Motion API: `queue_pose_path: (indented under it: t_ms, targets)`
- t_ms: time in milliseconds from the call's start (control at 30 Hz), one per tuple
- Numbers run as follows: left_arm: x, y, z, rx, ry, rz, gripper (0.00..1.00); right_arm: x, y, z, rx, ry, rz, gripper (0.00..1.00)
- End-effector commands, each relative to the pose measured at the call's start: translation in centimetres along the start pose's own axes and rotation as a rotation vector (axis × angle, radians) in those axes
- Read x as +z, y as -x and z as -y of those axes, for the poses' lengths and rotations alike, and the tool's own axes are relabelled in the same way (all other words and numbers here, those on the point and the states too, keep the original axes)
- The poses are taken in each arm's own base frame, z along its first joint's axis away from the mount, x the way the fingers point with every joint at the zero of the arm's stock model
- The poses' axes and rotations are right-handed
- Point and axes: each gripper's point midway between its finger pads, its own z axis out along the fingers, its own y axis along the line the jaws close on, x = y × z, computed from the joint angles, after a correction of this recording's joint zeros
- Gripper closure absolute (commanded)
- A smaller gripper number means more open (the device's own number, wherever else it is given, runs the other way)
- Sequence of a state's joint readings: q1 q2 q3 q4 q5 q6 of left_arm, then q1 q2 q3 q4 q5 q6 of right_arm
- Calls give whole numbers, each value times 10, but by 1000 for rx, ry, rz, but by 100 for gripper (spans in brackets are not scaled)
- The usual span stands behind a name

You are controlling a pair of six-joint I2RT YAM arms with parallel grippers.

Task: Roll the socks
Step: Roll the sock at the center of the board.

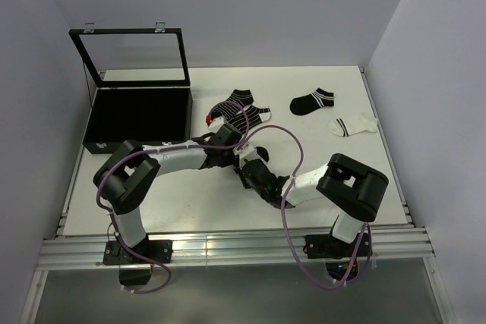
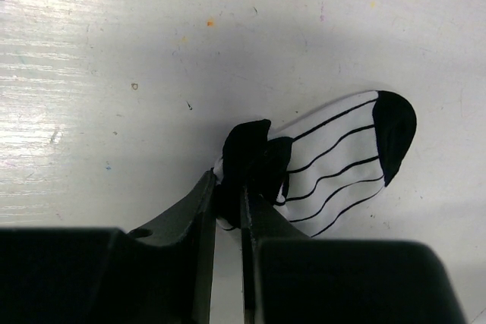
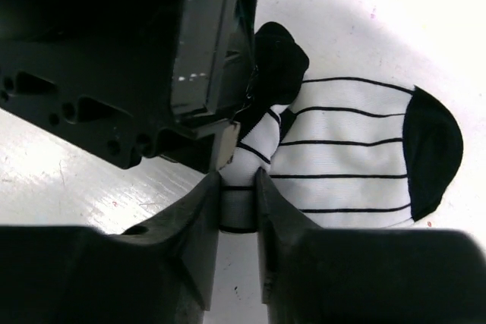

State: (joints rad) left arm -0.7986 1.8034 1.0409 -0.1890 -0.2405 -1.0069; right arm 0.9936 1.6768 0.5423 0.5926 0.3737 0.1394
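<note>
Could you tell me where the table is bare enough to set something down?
Bare table lies along the near edge, and at the back behind the black sock and white sock. Crowded: the middle, from black case to sock pile.

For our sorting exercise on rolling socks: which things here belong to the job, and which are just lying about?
Job: white striped sock, gripped by left pincer and right pincer; black striped pair; loose black sock; loose white sock.
Lying about: black case, lid open.
</note>
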Motion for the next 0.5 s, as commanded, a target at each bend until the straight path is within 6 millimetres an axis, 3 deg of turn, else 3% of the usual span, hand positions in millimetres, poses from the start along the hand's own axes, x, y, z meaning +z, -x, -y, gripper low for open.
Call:
queue_pose_path:
  t_ms: [0, 100, 267, 400, 467]
  targets:
    - [0, -34, -42, 65, 122, -111, 100, 4, -3, -5, 17, 2, -26, 73]
    - [-1, -32, -40, 45, 113, -101, 99, 1, -4, -7, 42, 18, -30, 85]
    - [-8, -22, -37, -32, 85, -61, 84, -3, -11, -7, 131, 80, -64, 100]
    - [-16, -13, -37, -112, 53, -24, 68, -5, -11, -1, 215, 113, -88, 100]
    - [-23, -3, -28, -159, 2, 12, 53, -8, -11, -6, 283, 181, -95, 100]
